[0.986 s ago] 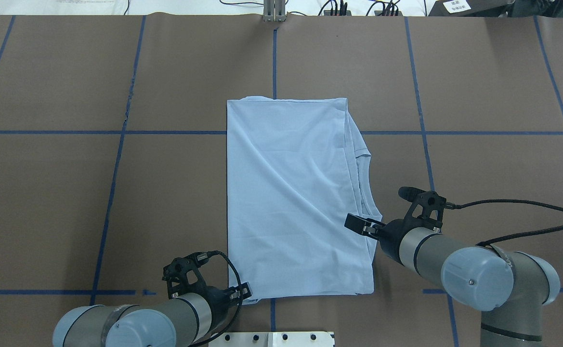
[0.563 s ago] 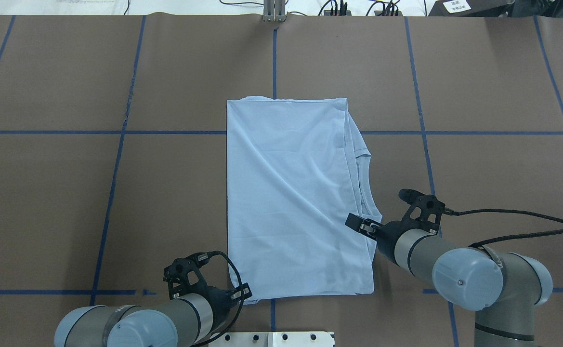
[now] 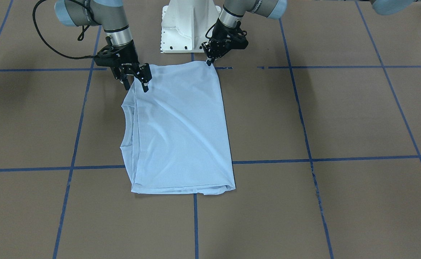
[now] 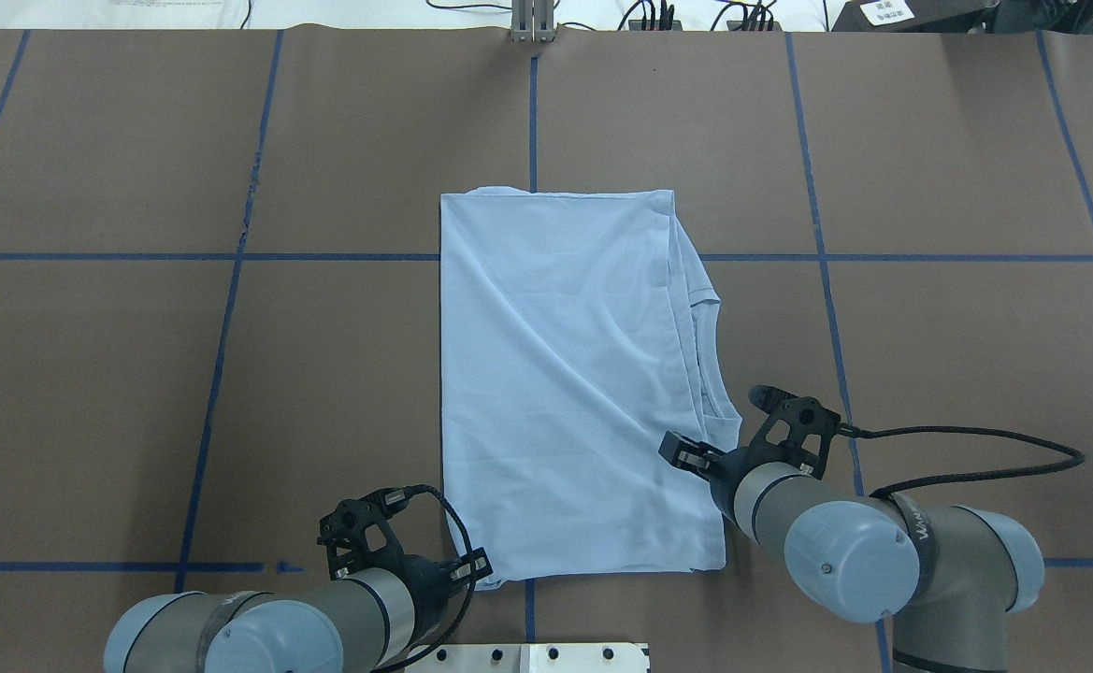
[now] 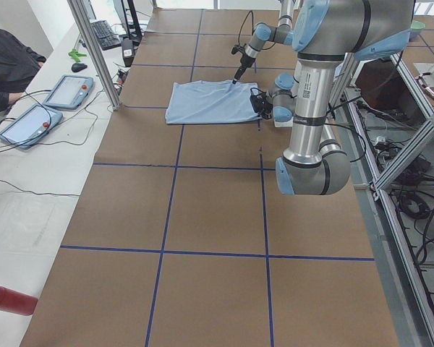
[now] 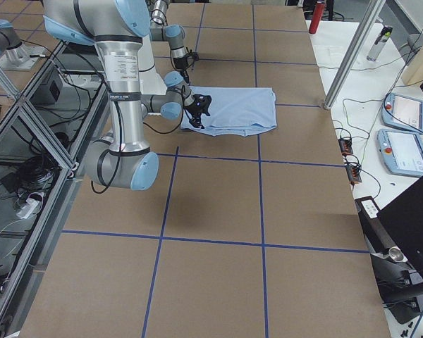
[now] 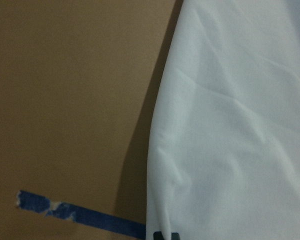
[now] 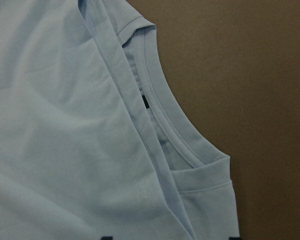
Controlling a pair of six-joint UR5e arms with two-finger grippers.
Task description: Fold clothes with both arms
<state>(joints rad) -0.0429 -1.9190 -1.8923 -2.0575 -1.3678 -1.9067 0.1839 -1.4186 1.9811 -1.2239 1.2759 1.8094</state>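
The right arm [image 4: 850,559] has come down lower. The right gripper [image 4: 680,451] stands spread over the shoulder fold of the T-shirt [image 4: 565,374], the collar just beyond it. The left gripper [image 3: 208,62] seems pinched on the corner at its tips.

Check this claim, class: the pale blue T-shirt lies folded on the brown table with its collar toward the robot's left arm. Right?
Wrong on the side. The T-shirt lies folded on the brown table with its collar toward the robot's right arm, near the right gripper, as the overhead exterior view shows.
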